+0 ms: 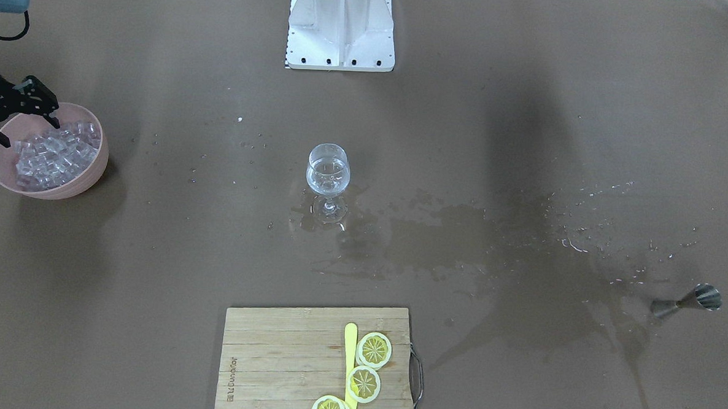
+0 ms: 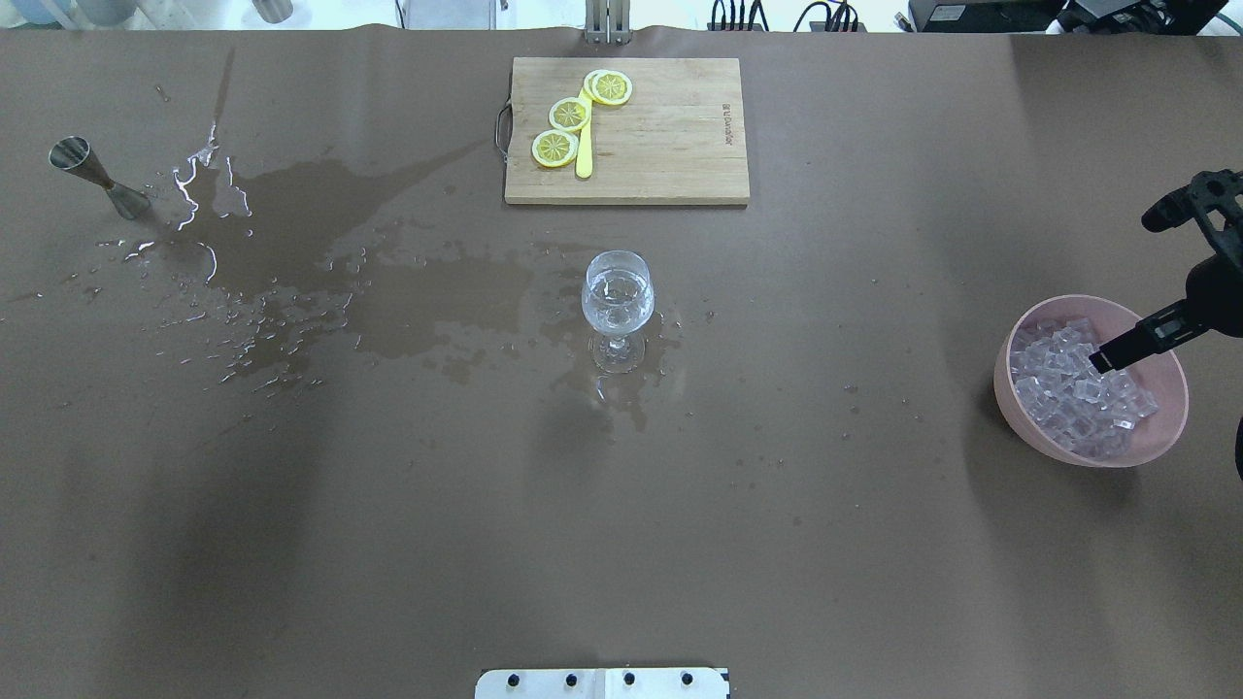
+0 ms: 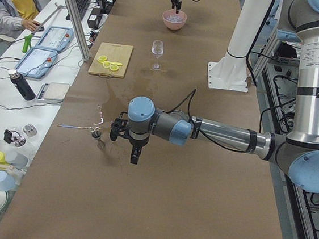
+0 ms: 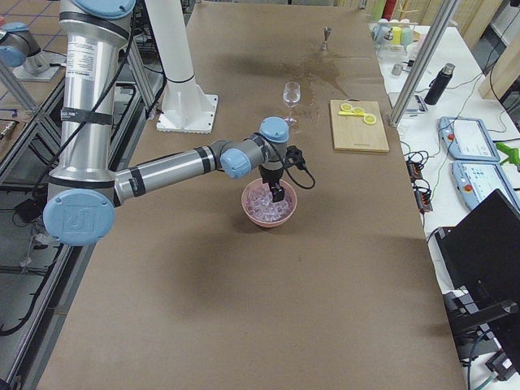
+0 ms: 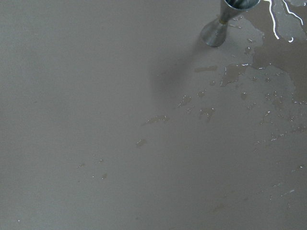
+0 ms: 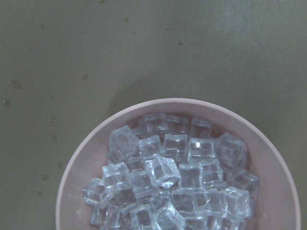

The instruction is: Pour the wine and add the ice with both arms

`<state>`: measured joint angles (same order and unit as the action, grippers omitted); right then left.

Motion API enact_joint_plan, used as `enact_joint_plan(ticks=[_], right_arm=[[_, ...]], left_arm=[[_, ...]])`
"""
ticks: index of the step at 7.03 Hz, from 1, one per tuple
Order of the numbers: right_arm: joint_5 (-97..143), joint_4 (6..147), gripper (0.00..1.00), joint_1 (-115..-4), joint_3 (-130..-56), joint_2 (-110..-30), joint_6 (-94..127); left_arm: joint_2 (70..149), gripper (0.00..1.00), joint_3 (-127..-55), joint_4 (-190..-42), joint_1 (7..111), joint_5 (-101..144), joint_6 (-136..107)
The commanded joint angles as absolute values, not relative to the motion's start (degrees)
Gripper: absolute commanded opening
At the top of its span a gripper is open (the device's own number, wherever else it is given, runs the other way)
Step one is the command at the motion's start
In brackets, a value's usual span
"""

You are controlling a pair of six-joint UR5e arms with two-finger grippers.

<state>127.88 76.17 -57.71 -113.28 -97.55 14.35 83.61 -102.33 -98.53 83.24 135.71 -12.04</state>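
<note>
The right jaws stood spread above small, glassy, clear ice cubes (image 2: pixel 1068 388) in the round pink bowl (image 2: pixel 1005 388) at the overhead frame's right, likely poised to pick one. At centre, the clear stemmed wine glass (image 2: pixel 617 320) held colourless wine (image 2: pixel 616 299). I could not tell the left jaws' state.

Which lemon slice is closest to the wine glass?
The slice at the row's end nearest the board's handle; the other three lie farther from the wine glass.

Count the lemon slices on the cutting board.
4, in the overhead view: two overlapping top lemon slices, middle slice, bottom slice, on the cutting board.
</note>
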Motion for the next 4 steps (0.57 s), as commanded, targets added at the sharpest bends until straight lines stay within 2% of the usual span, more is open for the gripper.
enact_joint_plan(ticks=[1,4], right_arm=[[125.1,75.5,0.90,-55.2,-113.0,-98.0,13.5],[123.2,75.4,0.90,-53.1,-112.0,-97.9,13.5]], left_arm=[[83.6,0.98,-102.4,-98.5,83.2,135.7,-12.1],[83.7,0.98,-102.3,-98.5,83.2,135.7,-12.2]])
